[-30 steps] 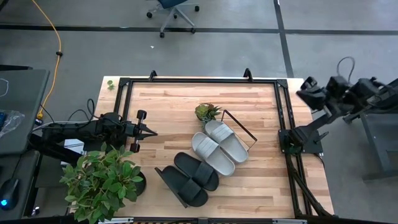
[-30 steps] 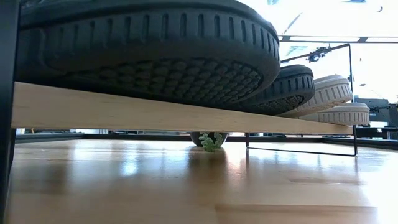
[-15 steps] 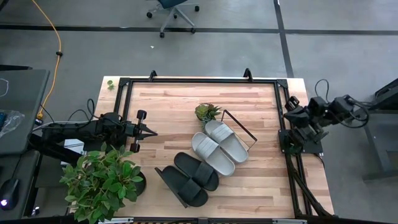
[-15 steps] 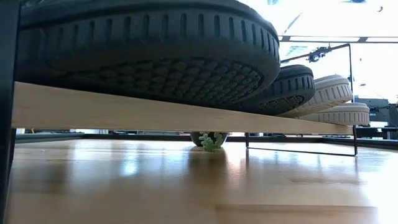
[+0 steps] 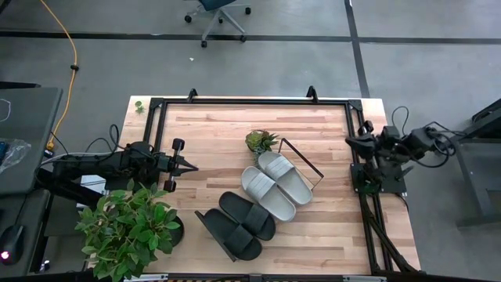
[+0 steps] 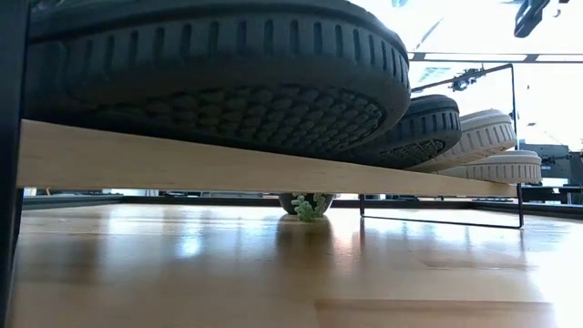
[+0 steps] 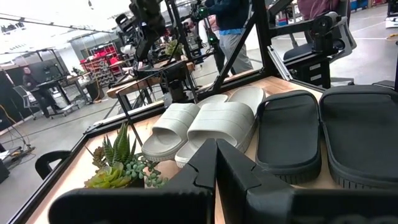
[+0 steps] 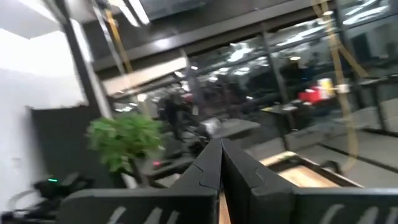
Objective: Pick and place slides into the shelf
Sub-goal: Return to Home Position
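Note:
All the slides sit side by side with their soles on the shelf's light-wood plank (image 6: 228, 169), which runs slantwise across the table's middle. Two are light grey (image 5: 275, 184) and two black (image 5: 239, 223). The left wrist view sees the grey pair (image 7: 205, 121) from their toe ends and the black pair (image 7: 323, 134) from their heel ends. My left gripper (image 5: 193, 167) is shut and empty, lying level at the table's left side and pointing at the shelf. My right gripper (image 5: 350, 142) is shut and empty, over the table's right rail, well away from the slides.
A small succulent (image 5: 261, 141) stands just behind the shelf's far end. A big potted plant (image 5: 129, 227) fills the near left corner. Black rails (image 5: 250, 102) frame the tabletop. Bare wood lies to the far left and near right. People (image 7: 233, 25) stand in the room beyond.
My right arm has folded down from high outside the table's right edge. Its gripper has sunk and come in toward the right rail, staying shut. The slides, the shelf and my left arm have kept still.

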You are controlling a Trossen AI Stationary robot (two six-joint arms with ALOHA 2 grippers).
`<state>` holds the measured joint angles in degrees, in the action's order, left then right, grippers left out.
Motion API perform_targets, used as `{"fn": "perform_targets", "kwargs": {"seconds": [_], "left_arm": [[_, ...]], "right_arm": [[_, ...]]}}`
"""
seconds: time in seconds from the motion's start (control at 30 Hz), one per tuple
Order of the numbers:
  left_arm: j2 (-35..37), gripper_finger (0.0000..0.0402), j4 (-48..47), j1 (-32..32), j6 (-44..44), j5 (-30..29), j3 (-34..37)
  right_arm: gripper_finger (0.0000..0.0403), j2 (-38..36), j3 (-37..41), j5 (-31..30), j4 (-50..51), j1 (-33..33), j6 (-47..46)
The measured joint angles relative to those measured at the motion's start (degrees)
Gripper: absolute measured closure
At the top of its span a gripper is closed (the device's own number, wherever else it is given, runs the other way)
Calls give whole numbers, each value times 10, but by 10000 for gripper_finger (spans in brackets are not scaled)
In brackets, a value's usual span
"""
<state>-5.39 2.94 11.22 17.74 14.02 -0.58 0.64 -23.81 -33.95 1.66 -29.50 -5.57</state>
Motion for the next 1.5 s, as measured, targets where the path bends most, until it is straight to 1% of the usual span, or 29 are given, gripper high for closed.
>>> {"fn": "perform_targets", "kwargs": {"seconds": [0.1, 0.23, 0.43, 0.77, 0.97, 1.13, 1.23, 1.37, 1.5], "left_arm": [[0, 401, 0, 0, 0, 0, 0], [0, 401, 0, 0, 0, 0, 0], [0, 401, 0, 0, 0, 0, 0], [0, 401, 0, 0, 0, -1, 0], [0, 401, 0, 0, 0, -1, 0], [0, 401, 0, 0, 0, -1, 0], [0, 401, 0, 0, 0, -1, 0], [0, 401, 0, 0, 0, -1, 0], [0, 401, 0, 0, 0, -1, 0]], "right_arm": [[403, -2, 8, -26, 8, 9, 14], [403, -4, 47, -16, 0, 36, -16], [403, -4, 123, 46, -117, 96, -22], [403, -4, 203, 165, -216, 199, -75], [403, -4, 215, 229, -221, 263, -83], [403, -3, 233, 295, -207, 316, -121], [403, -3, 233, 330, -198, 341, -106], [403, -3, 233, 340, -153, 363, -63], [403, -3, 233, 340, -111, 377, -53]]}}
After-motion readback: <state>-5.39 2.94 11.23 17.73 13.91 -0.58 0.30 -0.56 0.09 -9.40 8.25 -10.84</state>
